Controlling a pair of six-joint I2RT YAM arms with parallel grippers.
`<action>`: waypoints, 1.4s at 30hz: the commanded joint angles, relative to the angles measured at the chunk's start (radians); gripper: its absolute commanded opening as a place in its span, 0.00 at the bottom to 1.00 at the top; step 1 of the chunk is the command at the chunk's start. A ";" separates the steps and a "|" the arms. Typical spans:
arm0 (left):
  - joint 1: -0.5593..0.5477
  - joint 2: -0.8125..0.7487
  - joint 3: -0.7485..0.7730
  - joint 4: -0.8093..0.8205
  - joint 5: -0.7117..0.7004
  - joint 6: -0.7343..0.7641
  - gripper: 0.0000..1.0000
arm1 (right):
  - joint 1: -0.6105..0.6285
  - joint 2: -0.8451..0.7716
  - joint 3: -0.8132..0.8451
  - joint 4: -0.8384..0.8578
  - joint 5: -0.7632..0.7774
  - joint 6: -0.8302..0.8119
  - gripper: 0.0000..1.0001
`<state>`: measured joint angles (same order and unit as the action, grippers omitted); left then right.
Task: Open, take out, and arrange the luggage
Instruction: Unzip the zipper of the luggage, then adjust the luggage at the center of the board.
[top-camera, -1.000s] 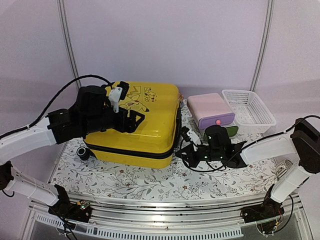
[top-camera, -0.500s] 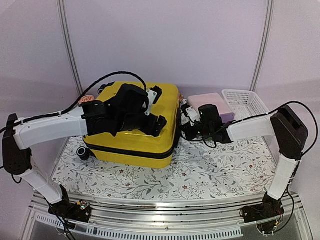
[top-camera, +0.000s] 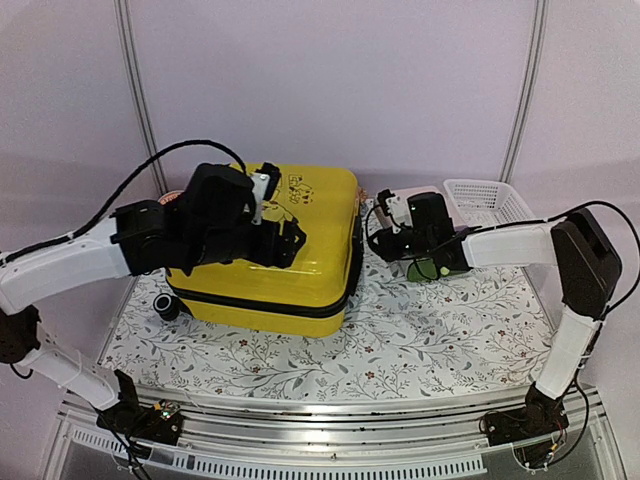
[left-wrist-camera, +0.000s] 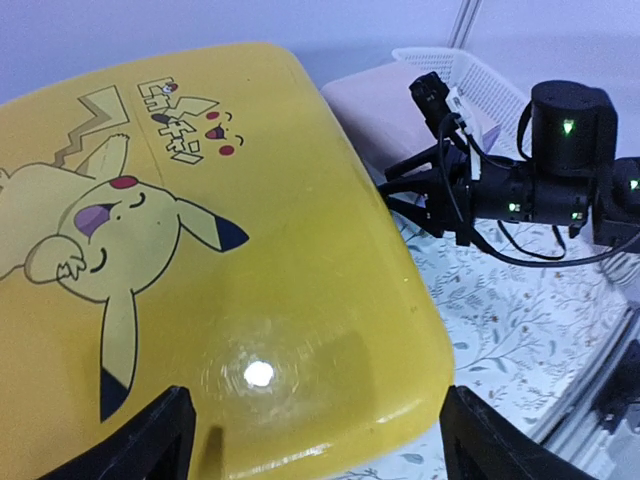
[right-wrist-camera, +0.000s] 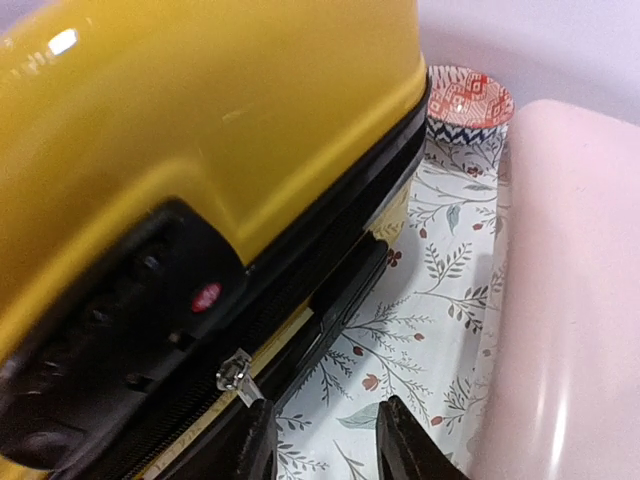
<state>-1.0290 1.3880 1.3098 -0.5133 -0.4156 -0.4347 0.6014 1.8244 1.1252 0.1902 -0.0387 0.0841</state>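
Luggage (top-camera: 300, 250) closed on table (top-camera: 400, 350); left jaws spread wide over it, right jaws parted, empty, beside zipper pull (right-wrist-camera: 234, 376).

Lab booth: plain partition walls (top-camera: 330, 80)

light: soft, even | glare: spot on luggage (left-wrist-camera: 258, 374) | focus: sharp

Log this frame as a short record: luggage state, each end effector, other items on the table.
luggage: yellow suitcase, lying flat, closed
left end effector: open, above the lid, holding nothing
right end effector: open, beside the zipper pull on the suitcase's right side
other items: pink box, white basket, patterned bowl
task stage: not yet opened
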 joint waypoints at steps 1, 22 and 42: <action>-0.008 -0.154 -0.085 -0.009 0.105 -0.168 0.87 | 0.000 -0.128 0.025 -0.023 -0.055 -0.045 0.42; 0.394 -0.765 -0.584 -0.233 0.281 -0.610 0.80 | -0.241 0.320 0.687 -0.147 -0.622 0.275 0.97; 0.946 -0.705 -0.719 -0.017 0.759 -0.348 0.81 | -0.210 0.650 0.938 0.225 -0.824 0.618 0.99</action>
<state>-0.1535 0.6636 0.6010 -0.5930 0.2161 -0.8612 0.3584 2.4390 2.0090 0.3485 -0.8066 0.6567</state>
